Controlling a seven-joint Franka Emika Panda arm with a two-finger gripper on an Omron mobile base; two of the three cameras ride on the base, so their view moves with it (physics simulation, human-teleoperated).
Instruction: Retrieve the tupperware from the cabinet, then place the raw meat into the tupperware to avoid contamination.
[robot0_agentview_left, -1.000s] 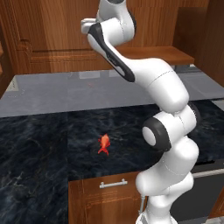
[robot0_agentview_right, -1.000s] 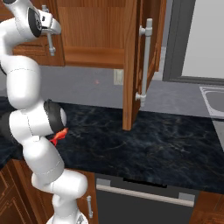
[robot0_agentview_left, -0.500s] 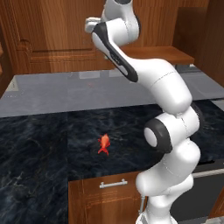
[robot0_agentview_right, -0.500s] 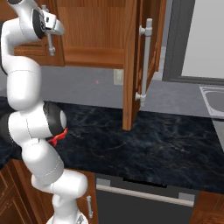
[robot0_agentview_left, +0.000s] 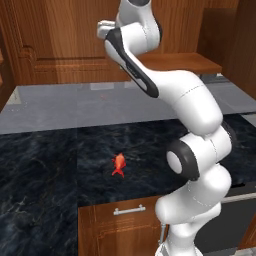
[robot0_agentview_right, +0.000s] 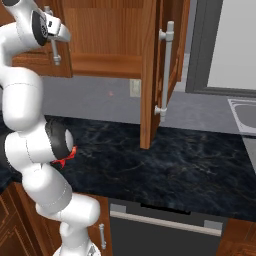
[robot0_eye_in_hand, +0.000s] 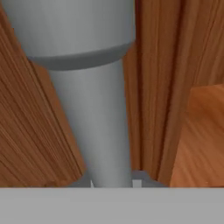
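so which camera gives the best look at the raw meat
The left base view: the raw meat lies in the open on the dark counter. In the right base view the arm hides most of it, leaving a red sliver.

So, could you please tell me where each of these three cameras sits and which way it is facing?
Left base view: behind the arm's left, looking forward and down at the counter, the raw meat and the cabinet; the arm rises lower right.
Right base view: behind its right, facing the cabinet's open door; the arm rises lower left.
Hand view: on the hand, close against a silver handle, jaws shut on it.
Both base views share counter, meat and cabinet.
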